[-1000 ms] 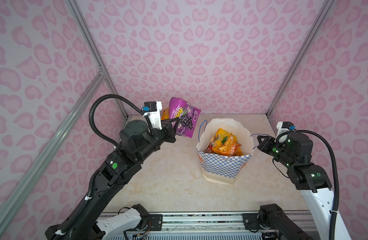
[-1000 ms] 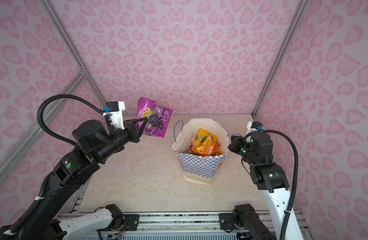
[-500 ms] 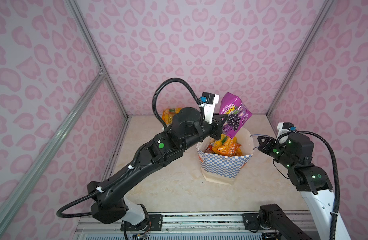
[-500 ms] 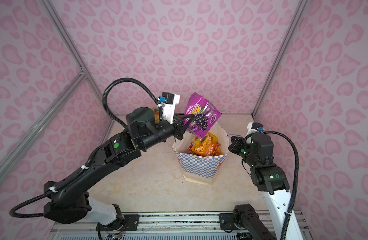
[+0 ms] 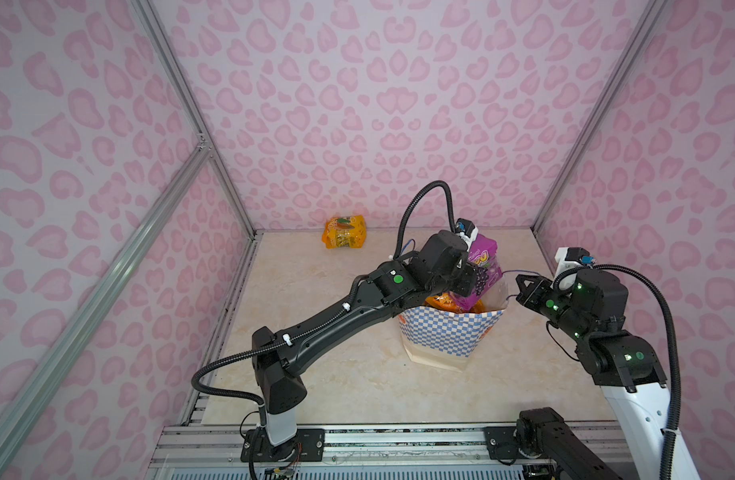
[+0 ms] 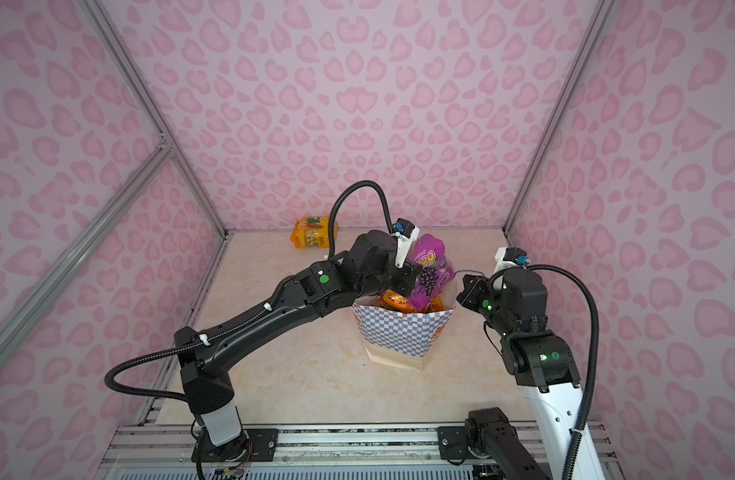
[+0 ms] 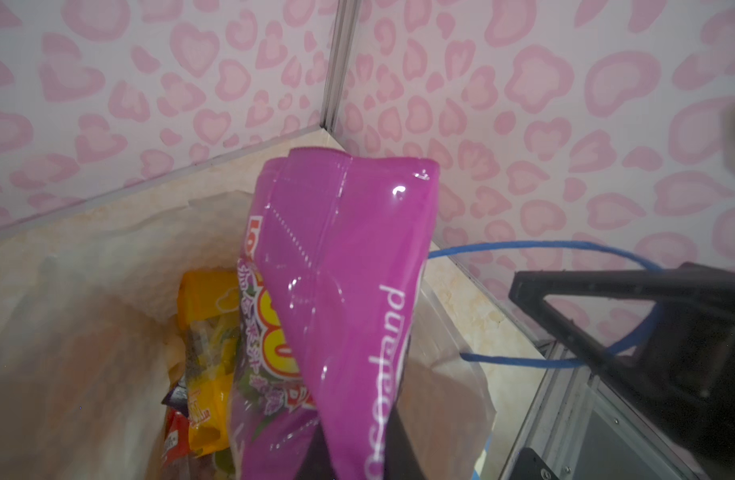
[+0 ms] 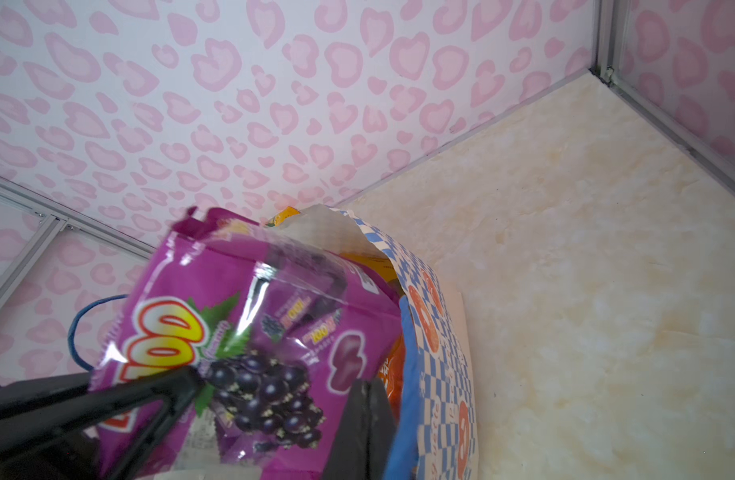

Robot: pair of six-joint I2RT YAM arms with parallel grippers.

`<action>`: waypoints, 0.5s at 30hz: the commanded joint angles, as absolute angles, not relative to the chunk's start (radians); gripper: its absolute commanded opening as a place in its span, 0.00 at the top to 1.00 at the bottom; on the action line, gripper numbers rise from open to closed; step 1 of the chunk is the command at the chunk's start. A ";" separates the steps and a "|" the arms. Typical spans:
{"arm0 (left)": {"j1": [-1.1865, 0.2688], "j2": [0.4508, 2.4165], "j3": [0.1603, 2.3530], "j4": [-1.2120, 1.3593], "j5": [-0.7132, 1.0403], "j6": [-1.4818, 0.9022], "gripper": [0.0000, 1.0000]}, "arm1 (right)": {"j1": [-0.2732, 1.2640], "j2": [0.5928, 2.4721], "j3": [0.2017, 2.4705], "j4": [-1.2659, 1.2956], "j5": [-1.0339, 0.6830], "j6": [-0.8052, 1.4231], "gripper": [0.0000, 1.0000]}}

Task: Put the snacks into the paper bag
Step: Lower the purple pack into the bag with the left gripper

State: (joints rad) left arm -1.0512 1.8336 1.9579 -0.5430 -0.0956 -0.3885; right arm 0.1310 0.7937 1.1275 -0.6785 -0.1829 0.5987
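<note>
The blue-and-white checkered paper bag (image 5: 449, 332) (image 6: 399, 336) stands open right of the middle, with yellow and orange snacks (image 5: 440, 301) (image 7: 208, 324) inside. My left gripper (image 5: 467, 286) (image 6: 413, 282) (image 7: 357, 449) is shut on a purple grape packet (image 5: 484, 270) (image 6: 430, 274) (image 7: 349, 291) (image 8: 253, 332), whose lower end dips into the bag's mouth. At the bag's right rim my right gripper (image 5: 521, 286) (image 6: 465, 286) (image 8: 363, 407) is shut, and the thin blue cord handle (image 7: 565, 247) loops around its fingers. One yellow-orange packet (image 5: 344, 232) (image 6: 314, 232) lies by the back wall.
Pink patterned walls with metal frame posts close in the cream table (image 5: 336, 374) on three sides. The left arm stretches diagonally across the table's middle to the bag. A metal rail (image 5: 399, 440) runs along the front edge.
The left arm has swung right with the purple packet, from left of the bag to above it, and has now lowered it into the mouth. The right arm has stayed still.
</note>
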 commanded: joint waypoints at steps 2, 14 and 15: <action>-1.055 1.853 1.929 -0.545 -0.043 -0.451 0.96 | 0.132 0.796 1.127 -0.657 -0.176 0.588 0.98; -1.027 1.974 1.889 -0.578 -0.020 -0.517 0.96 | 0.132 0.801 1.131 -0.654 -0.181 0.590 0.99; -1.016 1.995 1.902 -0.587 -0.021 -0.517 0.96 | 0.132 0.800 1.131 -0.656 -0.181 0.590 0.99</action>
